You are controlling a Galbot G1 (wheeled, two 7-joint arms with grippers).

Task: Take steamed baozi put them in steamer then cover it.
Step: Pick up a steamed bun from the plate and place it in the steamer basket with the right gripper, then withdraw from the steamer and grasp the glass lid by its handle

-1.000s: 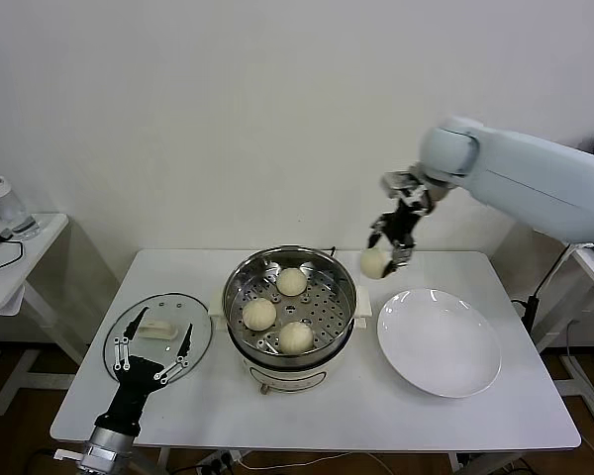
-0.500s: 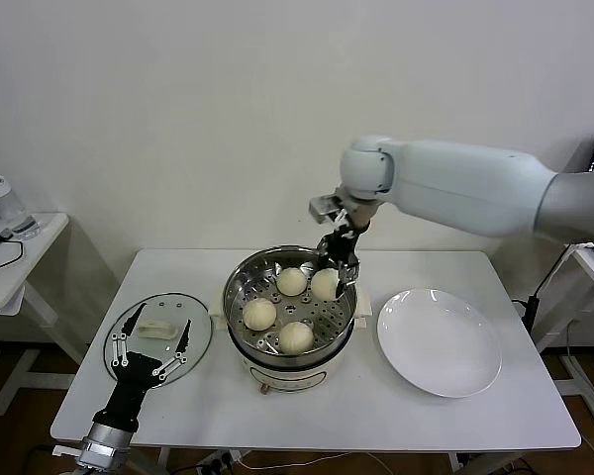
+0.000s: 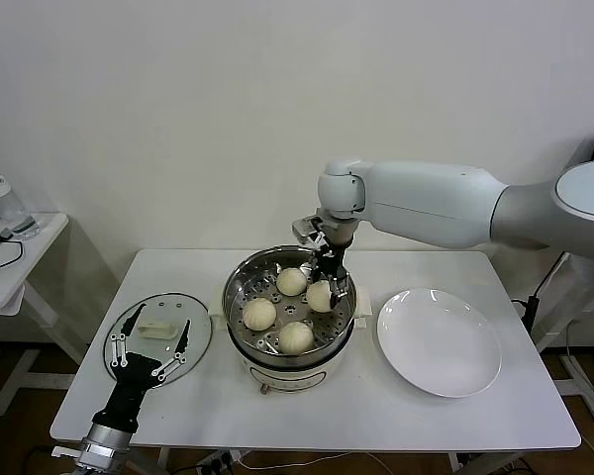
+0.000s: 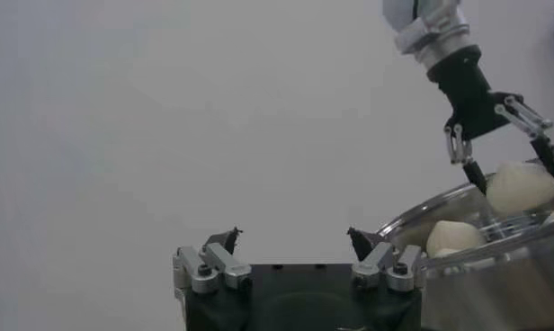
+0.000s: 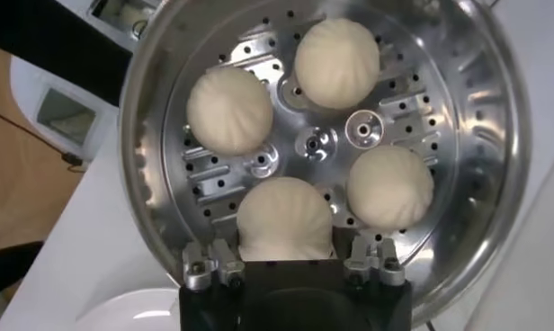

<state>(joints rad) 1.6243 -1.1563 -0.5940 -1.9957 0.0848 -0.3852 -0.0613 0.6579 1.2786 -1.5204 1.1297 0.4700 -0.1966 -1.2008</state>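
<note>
Four steamed baozi (image 3: 293,309) now sit in the steamer (image 3: 240,287); the right gripper (image 3: 329,287) has lowered, still grasping the last; covering remains.

Even, bright room light is falling from above, casting soft shadows on the tabletop (image 3: 327,406). Glare is streaking the steamer (image 5: 493,135) wall; the lid (image 4: 493,261) rim is blurring close up.

no readable text, no labels, no brands, no numbers anywhere
</note>
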